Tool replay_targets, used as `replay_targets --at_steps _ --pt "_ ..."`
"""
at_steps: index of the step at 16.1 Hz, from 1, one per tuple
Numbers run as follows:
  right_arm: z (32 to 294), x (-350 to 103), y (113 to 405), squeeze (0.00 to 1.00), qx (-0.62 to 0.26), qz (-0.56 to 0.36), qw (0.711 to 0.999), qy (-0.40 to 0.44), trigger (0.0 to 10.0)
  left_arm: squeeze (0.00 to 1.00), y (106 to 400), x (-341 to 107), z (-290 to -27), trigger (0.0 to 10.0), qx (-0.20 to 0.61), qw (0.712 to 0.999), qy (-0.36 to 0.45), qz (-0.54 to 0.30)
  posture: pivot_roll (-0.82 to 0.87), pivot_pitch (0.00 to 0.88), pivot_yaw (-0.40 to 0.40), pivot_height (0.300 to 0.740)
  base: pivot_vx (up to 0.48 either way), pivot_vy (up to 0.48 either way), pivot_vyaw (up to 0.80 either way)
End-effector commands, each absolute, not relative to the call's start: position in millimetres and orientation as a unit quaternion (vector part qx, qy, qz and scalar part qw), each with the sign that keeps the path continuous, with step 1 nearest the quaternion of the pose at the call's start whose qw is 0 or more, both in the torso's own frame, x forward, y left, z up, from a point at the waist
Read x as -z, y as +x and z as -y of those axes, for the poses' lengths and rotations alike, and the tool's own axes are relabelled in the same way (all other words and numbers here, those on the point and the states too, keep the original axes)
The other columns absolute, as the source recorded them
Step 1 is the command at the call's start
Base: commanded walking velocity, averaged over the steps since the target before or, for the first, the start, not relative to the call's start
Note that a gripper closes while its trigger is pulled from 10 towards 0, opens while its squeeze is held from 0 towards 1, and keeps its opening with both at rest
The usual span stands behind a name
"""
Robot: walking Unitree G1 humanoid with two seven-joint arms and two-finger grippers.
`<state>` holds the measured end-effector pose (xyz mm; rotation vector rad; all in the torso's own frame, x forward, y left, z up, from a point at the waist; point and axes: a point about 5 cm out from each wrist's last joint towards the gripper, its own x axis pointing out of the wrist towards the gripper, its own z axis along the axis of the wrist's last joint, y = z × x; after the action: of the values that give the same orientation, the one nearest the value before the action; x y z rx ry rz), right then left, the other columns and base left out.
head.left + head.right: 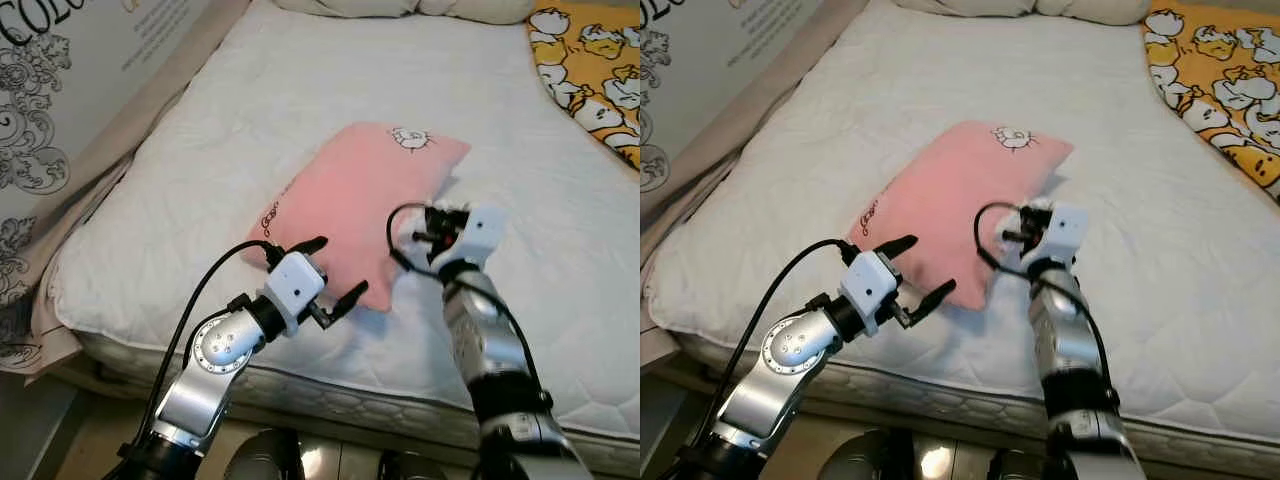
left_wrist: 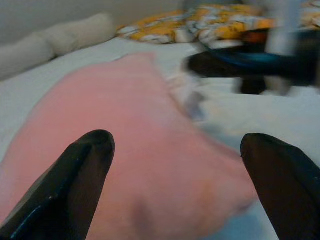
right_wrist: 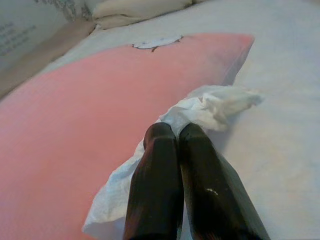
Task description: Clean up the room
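A pink pillow (image 1: pixel 350 195) with a small cartoon print lies slantwise on the white mattress (image 1: pixel 250 110). Against its right side lies a crumpled white tissue (image 3: pixel 215 107). My right gripper (image 3: pixel 176 131) is down at that spot, its fingers pressed together with the tissue pinched between and under them; in the head view it sits at the pillow's right edge (image 1: pixel 428 228). My left gripper (image 1: pixel 342 266) hovers open at the pillow's near corner, one finger (image 2: pixel 85 170) on each side of the pink fabric without touching it.
A yellow duck-print blanket (image 1: pixel 590 70) covers the far right corner of the bed. Cream pillows (image 1: pixel 400 5) line the head end. A printed white cloth hangs along the left side. The mattress front edge (image 1: pixel 350 400) runs just below my arms.
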<state>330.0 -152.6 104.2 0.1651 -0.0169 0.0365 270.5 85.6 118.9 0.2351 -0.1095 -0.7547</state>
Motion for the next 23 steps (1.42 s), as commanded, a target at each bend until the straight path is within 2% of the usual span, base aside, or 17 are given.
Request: replay_targets --at_steps 1,2,3,5,7,9,11,13,14,16,23 --pt "148.5 -117.3 325.2 0.0 -0.024 0.052 0.998 0.029 0.0 0.0 282.9 -120.8 -93.7 10.0 0.313 0.947 0.068 0.031 0.04 0.1 0.02 0.74 0.0 0.0 0.0" --pt "148.7 -112.0 314.9 0.0 -0.014 0.057 0.998 0.007 0.0 0.0 292.7 -122.3 -99.3 10.0 0.259 0.965 0.026 0.013 0.04 0.101 0.02 0.74 0.0 0.0 0.0" --pt "148.6 -110.5 311.8 0.0 -0.013 0.057 0.998 0.001 0.0 0.0 294.7 -122.0 -100.4 10.0 0.248 0.969 0.015 0.008 0.04 0.102 0.018 0.74 0.0 0.0 0.0" --pt "146.1 -115.0 296.3 0.0 -0.018 0.099 0.994 -0.04 0.0 0.0 303.4 -121.8 -110.4 10.0 0.167 0.98 -0.108 -0.02 0.03 0.099 0.017 0.74 0.0 0.0 0.0" --pt "151.4 -123.8 282.5 0.0 -0.02 0.144 0.986 -0.082 0.0 0.0 303.2 -125.3 -119.2 10.0 0.132 0.987 -0.088 0.002 0.02 0.092 0.01 0.74 0.0 0.0 0.0" --pt "161.6 -125.5 266.1 0.0 -0.005 0.149 0.985 -0.088 0.0 0.0 299.1 -138.9 -134.3 10.0 0.14 0.988 0.003 0.06 0.01 0.088 0.008 0.74 0.0 0.0 0.0" --pt "157.7 -126.9 263.0 0.0 -0.014 0.155 0.984 -0.09 0.0 0.0 301.5 -141.4 -140.9 10.0 0.14 0.988 0.011 0.062 0.0 0.071 0.011 0.74 0.0 0.0 0.0" --pt "150.0 -124.0 271.3 0.0 -0.035 0.152 0.984 -0.09 0.0 0.0 304.9 -141.2 -130.1 10.0 0.151 0.987 0.013 0.06 0.0 0.052 0.009 0.74 0.0 0.0 0.0" --pt "150.6 -119.4 280.0 0.0 -0.023 0.129 0.99 -0.06 0.0 0.0 306.8 -137.6 -121.8 10.0 0.153 0.987 0.024 0.051 0.0 0.044 0.009 0.74 0.0 0.0 0.0" --pt "152.9 -118.0 286.2 0.0 -0.013 0.117 0.992 -0.049 0.0 0.0 308.6 -132.6 -114.1 10.0 0.16 0.986 0.032 0.041 -0.01 0.035 0.009 0.74 0.0 0.0 0.0" --pt "152.4 -107.9 292.0 0.0 -0.025 0.09 0.995 -0.042 0.0 0.0 308.4 -133.1 -109.4 10.0 0.189 0.981 0.015 0.049 0.0 0.033 0.008 0.74 0.0 0.0 0.0"
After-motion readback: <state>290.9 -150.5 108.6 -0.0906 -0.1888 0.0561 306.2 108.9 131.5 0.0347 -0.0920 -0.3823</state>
